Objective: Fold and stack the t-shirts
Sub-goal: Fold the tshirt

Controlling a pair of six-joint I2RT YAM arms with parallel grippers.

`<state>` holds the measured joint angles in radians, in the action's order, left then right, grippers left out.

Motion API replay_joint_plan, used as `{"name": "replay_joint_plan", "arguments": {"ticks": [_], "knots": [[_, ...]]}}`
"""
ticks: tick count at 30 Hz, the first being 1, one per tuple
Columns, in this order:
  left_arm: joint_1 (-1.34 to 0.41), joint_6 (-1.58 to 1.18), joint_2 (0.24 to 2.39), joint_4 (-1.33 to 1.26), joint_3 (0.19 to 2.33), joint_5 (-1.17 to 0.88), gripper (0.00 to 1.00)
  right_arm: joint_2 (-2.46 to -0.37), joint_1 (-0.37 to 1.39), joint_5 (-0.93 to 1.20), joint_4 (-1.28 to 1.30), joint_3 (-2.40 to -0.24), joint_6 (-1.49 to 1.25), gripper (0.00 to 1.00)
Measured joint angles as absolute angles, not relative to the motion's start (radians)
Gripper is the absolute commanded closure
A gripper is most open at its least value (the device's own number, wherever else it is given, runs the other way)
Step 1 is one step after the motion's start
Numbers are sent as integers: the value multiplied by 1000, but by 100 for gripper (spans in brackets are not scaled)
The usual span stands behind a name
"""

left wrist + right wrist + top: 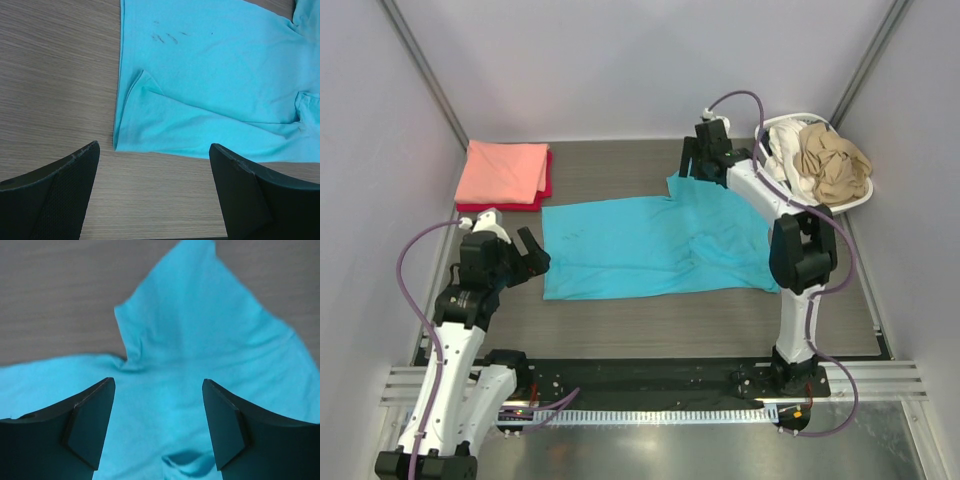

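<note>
White plastic basket point(861, 199), just right of the right tool point(158, 382), holds a crumpled tan shirt point(832, 160) and a white shirt point(786, 152). That tool hangs with its fingers apart over the turquoise shirt point(650, 245), arm stretched forward. The left tool point(154, 147), also spread apart, hovers over the desk point(50, 75); the shirt's corner lies just ahead of it.

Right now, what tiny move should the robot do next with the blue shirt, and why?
Probably lower the right gripper and pinch the sleeve below it. The turquoise shirt lies with only its near side folded in, and that gripper hangs open right over the sleeve.
</note>
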<state>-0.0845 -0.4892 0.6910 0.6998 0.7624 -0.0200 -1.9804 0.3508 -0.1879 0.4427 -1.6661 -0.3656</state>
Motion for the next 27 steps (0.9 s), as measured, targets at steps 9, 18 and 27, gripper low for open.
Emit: {"name": "replay_joint_plan", "arguments": {"ticks": [9,18,27], "knots": [[-84,-489,722,700,762,-25,9,-2387,284,-298,450,-2144,-271,25],[-84,-489,766,700,762,-35,10,-2726,219,-320,451,-2504,-209,27],[-84,-490,813,700,762,-38,10,-2734,236,-254,370,-2478,-234,63]]}}
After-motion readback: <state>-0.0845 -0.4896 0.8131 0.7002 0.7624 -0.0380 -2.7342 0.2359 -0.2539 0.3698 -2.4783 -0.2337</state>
